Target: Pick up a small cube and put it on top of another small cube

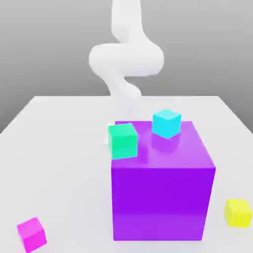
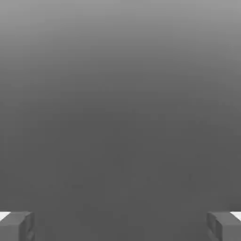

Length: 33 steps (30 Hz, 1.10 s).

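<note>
The small bright-yellow cube (image 1: 238,212) rests on the white table (image 1: 59,163) at the exterior view's right, near the front edge, beside the big purple cube (image 1: 160,197). A small magenta cube (image 1: 31,233) lies at the front left. My white arm (image 1: 124,64) comes down behind the purple cube, far from the yellow cube. In the hand view my gripper (image 2: 120,226) is open, its two grey fingertips (image 2: 16,226) set wide apart with nothing between them and only plain grey ahead.
A green cube (image 1: 122,140) sits at the purple cube's top left corner, and a cyan cube (image 1: 165,122) sits on its top towards the back. The table's left and right edges slant inwards towards the rear.
</note>
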Each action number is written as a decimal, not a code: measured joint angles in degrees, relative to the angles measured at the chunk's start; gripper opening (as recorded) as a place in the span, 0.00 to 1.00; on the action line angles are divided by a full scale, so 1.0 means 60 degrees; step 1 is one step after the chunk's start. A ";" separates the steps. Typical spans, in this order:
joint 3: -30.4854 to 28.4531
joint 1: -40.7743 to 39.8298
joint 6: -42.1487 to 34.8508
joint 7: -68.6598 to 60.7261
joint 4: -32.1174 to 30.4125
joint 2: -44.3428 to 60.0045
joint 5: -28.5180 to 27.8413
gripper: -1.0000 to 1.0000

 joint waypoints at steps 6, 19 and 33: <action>0.0151 0.1113 0.0801 -0.1740 -0.0256 0.2136 0.0057 0.50; 0.1088 0.3060 0.2487 -0.5221 -0.0796 0.6637 -0.0081 0.50; 0.1105 0.4260 0.4768 -0.6273 -0.0773 1.1050 -0.1629 0.00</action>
